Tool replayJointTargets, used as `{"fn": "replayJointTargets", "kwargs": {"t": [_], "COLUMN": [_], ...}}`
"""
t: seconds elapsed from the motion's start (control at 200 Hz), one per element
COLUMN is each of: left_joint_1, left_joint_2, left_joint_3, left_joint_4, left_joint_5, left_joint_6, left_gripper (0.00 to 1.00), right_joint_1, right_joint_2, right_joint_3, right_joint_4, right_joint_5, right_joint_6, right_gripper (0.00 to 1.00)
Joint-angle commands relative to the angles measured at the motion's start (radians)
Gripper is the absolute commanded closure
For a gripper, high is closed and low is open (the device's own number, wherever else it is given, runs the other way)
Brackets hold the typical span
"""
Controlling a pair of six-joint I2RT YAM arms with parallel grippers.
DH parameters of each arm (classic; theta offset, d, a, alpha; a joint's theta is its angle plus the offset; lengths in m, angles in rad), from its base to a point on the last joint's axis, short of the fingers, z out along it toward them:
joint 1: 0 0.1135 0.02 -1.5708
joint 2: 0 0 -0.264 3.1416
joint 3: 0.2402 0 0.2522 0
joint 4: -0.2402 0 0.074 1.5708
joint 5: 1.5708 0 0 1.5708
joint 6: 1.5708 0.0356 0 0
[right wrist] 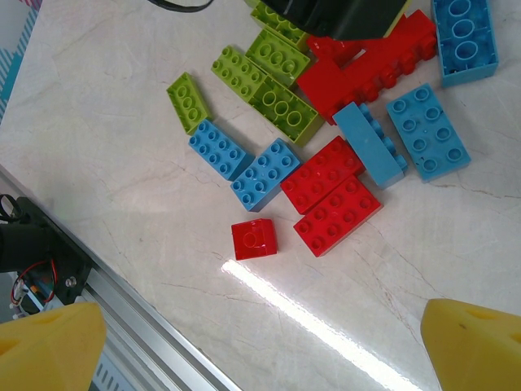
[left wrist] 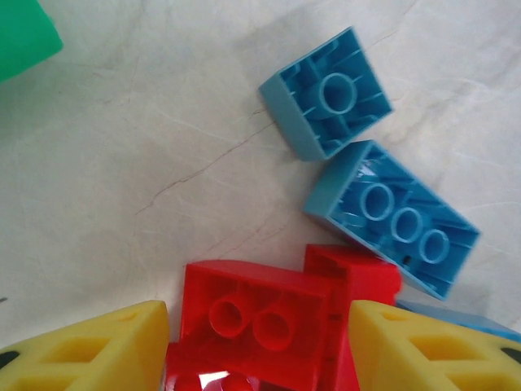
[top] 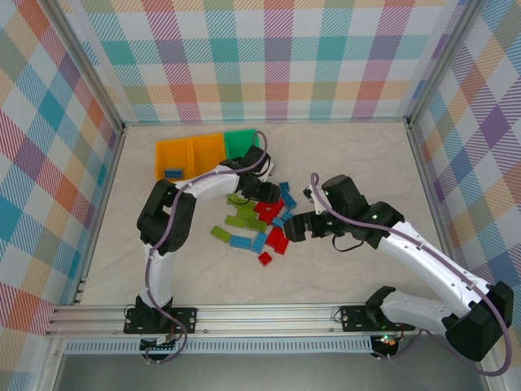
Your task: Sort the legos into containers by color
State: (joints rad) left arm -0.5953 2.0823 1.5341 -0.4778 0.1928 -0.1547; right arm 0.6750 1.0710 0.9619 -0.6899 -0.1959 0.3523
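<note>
Where the desk point(top: 358, 155) starts at the left, we count three containers point(top: 193, 150) joined in one row: two orange and, at the right end, one green. One blue lego point(top: 172, 173) lies in the leftmost orange one. Just right of the row, the left pincer point(left wrist: 259, 314) is low over the heap of legos point(top: 241, 220). Its two yellow fingers point(left wrist: 89, 350) stand apart, one on each side of a red lego point(left wrist: 236, 297). A thin gap shows beside the left finger, so it grips nothing. Past this one, a square blue lego point(left wrist: 327, 94) and a long blue lego point(left wrist: 392, 213) lie upside down, just beside each other. From the right wrist, we count in the heap six lime green legos point(right wrist: 285, 107), five blue legos point(right wrist: 264, 173) and three red legos point(right wrist: 338, 213) lying apart from the other red ones. Those crowd under the left arm and we cannot count them. At the right, the right pincer point(right wrist: 260, 326) hovers over bare desk beside the heap, its fingers spread wide, holding nothing.
</note>
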Motion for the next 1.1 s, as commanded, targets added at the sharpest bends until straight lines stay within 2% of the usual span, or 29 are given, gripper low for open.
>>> {"fn": "replayJointTargets", "kwargs": {"t": [0.0,0.255,0.52,0.665,0.74,0.865,0.98,1.095], "left_joint_1": [-0.008,-0.003,0.008,0.015,0.029,0.108,0.218,0.316], "left_joint_2": [0.035,0.067,0.068,-0.051,-0.151,-0.268,-0.254,-0.152], "left_joint_3": [0.051,0.058,0.061,0.024,0.000,-0.022,0.019,0.108], "left_joint_4": [-0.051,-0.114,-0.127,-0.068,-0.035,0.003,-0.004,-0.024], "left_joint_5": [-0.020,-0.138,-0.143,-0.094,-0.121,-0.260,-0.392,-0.366], "left_joint_6": [0.033,0.066,0.078,0.048,0.022,-0.036,-0.068,-0.105], "left_gripper": [0.41,0.40,0.59,0.63,0.63,0.62,0.62,0.62], "right_joint_1": [0.000,0.000,0.000,-0.001,0.000,0.000,0.000,0.000], "right_joint_2": [-0.004,0.001,0.015,0.015,0.014,0.009,0.012,0.007], "right_joint_3": [0.006,0.016,0.022,0.025,0.031,0.029,0.026,0.023], "right_joint_4": [0.003,0.002,0.013,0.033,0.046,0.066,0.075,0.079], "right_joint_5": [-0.015,-0.020,-0.026,-0.037,-0.035,-0.030,-0.027,-0.034], "right_joint_6": [0.011,0.015,0.022,0.027,0.029,0.030,0.030,0.033], "right_gripper": [0.00,0.00,0.00,0.00,0.00,0.00,0.00,0.00]}}
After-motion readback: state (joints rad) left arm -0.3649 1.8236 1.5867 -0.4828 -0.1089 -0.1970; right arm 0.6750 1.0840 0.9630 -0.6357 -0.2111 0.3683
